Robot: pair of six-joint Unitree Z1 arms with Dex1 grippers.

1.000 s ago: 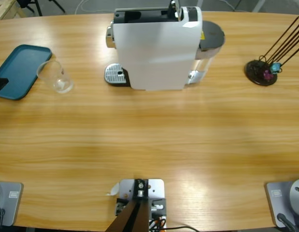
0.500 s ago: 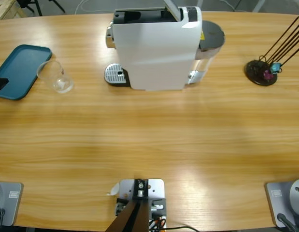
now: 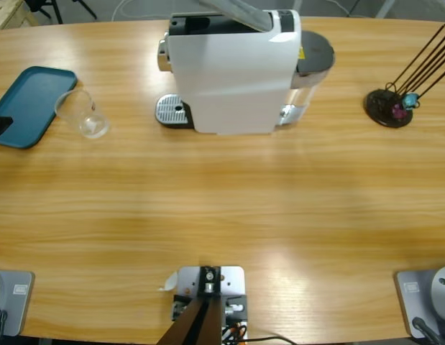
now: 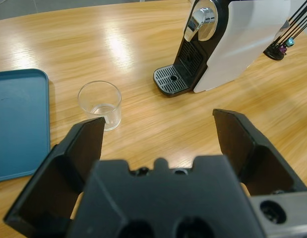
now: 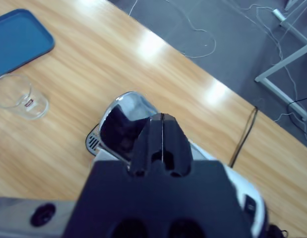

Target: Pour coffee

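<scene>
The white coffee machine [image 3: 233,72] stands at the table's far middle, its drip grate [image 3: 172,111] on the left. A clear glass [image 3: 82,113] stands left of it, beside the tray. No coffee shows; the glass [image 4: 99,104] looks clear. My left gripper [image 4: 158,121] is open with nothing between its fingers, and hangs short of the glass and the machine [image 4: 232,42]. My right gripper [image 5: 162,131] is shut, hovering above the machine's chrome head [image 5: 128,106]. In the high view a silver-grey arm piece [image 3: 236,13] lies across the machine's top back edge.
A teal tray [image 3: 28,104] lies at the far left, a little apart from the glass. A black stand with thin dark sticks [image 3: 389,108] sits at the far right. Bare wooden tabletop [image 3: 222,208] stretches in front of the machine.
The silver-grey piece at the machine's top back has swung over and now reaches further left. The glass, the tray and the machine have not moved.
</scene>
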